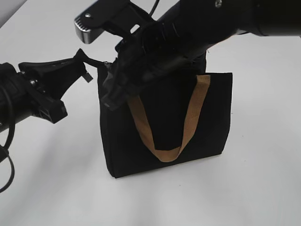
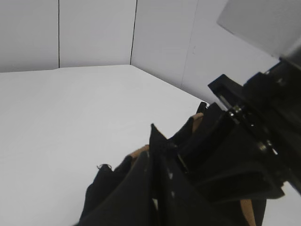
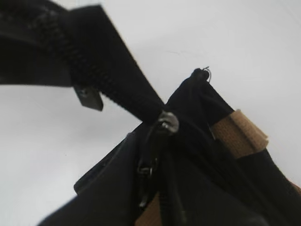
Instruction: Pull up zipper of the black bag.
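Presently the black bag (image 1: 164, 127) stands upright on the white bench (image 1: 56, 188). The left gripper (image 1: 77, 66), at the bag's left top corner, has its jaws closed on the zipper tail, apparently holding it taut as an anchor. The zipper (image 3: 162, 125) pull sits at that corner. The right gripper (image 1: 113, 96) hangs over the same corner; its jaws are nearly closed; whether they are still closing cannot be told
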Available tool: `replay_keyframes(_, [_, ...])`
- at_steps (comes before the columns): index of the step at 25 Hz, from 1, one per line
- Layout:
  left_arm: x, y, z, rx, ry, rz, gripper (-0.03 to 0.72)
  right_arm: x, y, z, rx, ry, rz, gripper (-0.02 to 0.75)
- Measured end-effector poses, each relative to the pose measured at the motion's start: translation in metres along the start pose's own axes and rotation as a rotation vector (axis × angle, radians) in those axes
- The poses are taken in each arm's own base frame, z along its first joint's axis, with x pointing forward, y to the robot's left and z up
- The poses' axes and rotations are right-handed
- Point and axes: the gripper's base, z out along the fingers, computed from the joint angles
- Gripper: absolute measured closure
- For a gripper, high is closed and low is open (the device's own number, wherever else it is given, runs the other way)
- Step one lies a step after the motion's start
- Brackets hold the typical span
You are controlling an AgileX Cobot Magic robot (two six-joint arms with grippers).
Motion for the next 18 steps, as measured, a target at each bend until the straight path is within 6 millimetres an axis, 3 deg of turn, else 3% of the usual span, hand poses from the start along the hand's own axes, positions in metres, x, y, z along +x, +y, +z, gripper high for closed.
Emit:
replay_keyframes(2, [0.0, 0.0, 0.0, 0.005, 0.001, -0.001, 0.685, -0.001, -0.001, 0.0, 0.004, -0.007, 0.0, 0.685])
replay_keyframes(18, [0.024, 0.008, -0.003, -0.113, 0.273, -0.078, 0.685, -0.003, -0.001, -0.023, -0.02, 0.095, -0.09, 0.706])
